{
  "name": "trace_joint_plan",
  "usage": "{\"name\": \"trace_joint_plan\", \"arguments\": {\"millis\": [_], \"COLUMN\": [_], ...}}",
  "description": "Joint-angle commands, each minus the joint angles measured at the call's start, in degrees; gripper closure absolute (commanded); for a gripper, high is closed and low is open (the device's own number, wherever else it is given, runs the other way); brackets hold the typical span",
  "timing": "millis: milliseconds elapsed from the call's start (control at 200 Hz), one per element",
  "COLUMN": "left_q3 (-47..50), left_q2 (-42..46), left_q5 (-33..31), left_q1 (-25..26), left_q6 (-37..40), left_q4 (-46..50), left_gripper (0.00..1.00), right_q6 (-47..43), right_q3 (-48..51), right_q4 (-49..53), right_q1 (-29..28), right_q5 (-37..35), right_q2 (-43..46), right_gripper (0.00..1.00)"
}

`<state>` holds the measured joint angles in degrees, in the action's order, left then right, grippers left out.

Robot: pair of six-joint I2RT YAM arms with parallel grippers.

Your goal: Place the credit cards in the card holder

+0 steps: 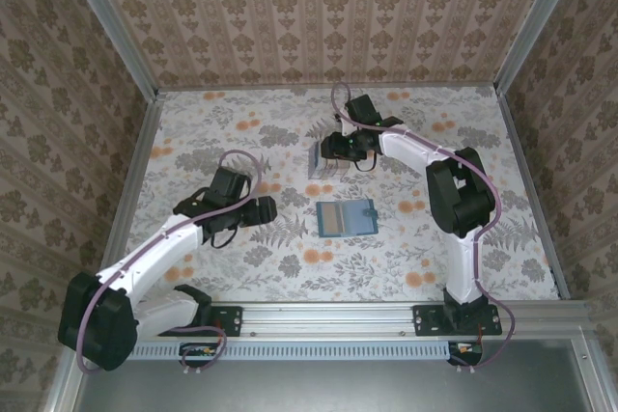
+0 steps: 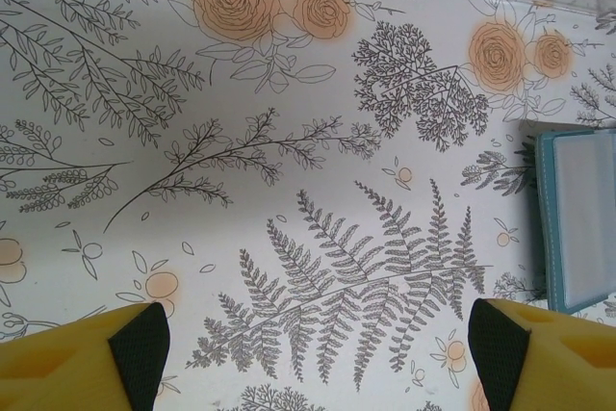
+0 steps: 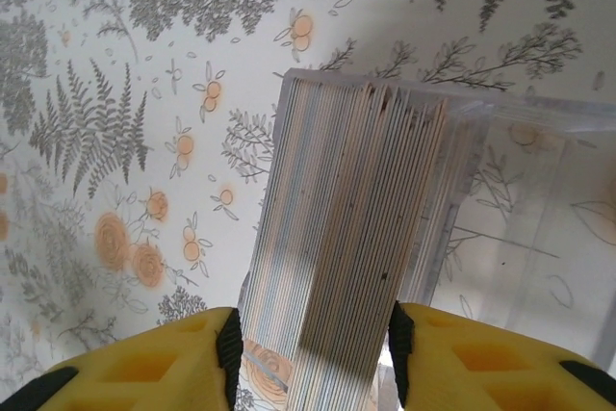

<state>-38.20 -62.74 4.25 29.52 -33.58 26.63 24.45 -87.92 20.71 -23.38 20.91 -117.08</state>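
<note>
R gripper (image 3: pixel 313 358) straddles credit cards (image 3: pixel 346 218), stacked on edge in clear box (image 3: pixel 539 141), far-centre; can't tell if clamped. Card holder (image 1: pixel 346 218) lies open nearward, long axis left-right. L gripper (image 2: pixel 318 344), jaws apart, is just left of it.

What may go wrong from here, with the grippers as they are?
1. The right gripper straddles a thick stack of credit cards in the clear box; it may lift several at once, or tip the box.
2. The card holder lies unheld, apart from the open left gripper; it may slide during insertion.
</note>
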Motion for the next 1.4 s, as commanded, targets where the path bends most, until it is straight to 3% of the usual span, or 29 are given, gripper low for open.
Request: {"name": "trace_joint_plan", "arguments": {"millis": [0, 315, 690, 940, 1395], "left_q3": [1.3, 2.2, 2.6, 2.4, 0.8], "left_q2": [1.8, 2.5, 1.5, -0.1, -1.5], "left_q5": [0.5, 2.4, 3.4, 4.3, 4.8], "left_q1": [-0.4, -0.4, -0.4, -0.3, -0.3], "left_q6": [0.3, -0.3, 0.0, 0.2, 0.5], "left_q4": [0.3, 0.0, -0.8, -1.1, -1.4], "left_gripper": [0.16, 0.16, 0.16, 0.16, 0.16], "right_q6": [2.5, 5.9, 6.8, 6.6, 2.6], "right_q3": [2.9, 7.3, 9.1, 8.5, 4.3], "right_q4": [-4.5, -11.3, -13.9, -12.9, -0.8], "right_q1": [0.3, 1.2, 1.2, 1.3, 0.5], "right_q5": [6.0, 8.6, 8.0, 7.9, -5.4], "right_q2": [2.5, 4.6, 6.3, 5.6, 5.5], "right_gripper": [0.56, 0.75, 0.83, 0.97, 1.00]}}
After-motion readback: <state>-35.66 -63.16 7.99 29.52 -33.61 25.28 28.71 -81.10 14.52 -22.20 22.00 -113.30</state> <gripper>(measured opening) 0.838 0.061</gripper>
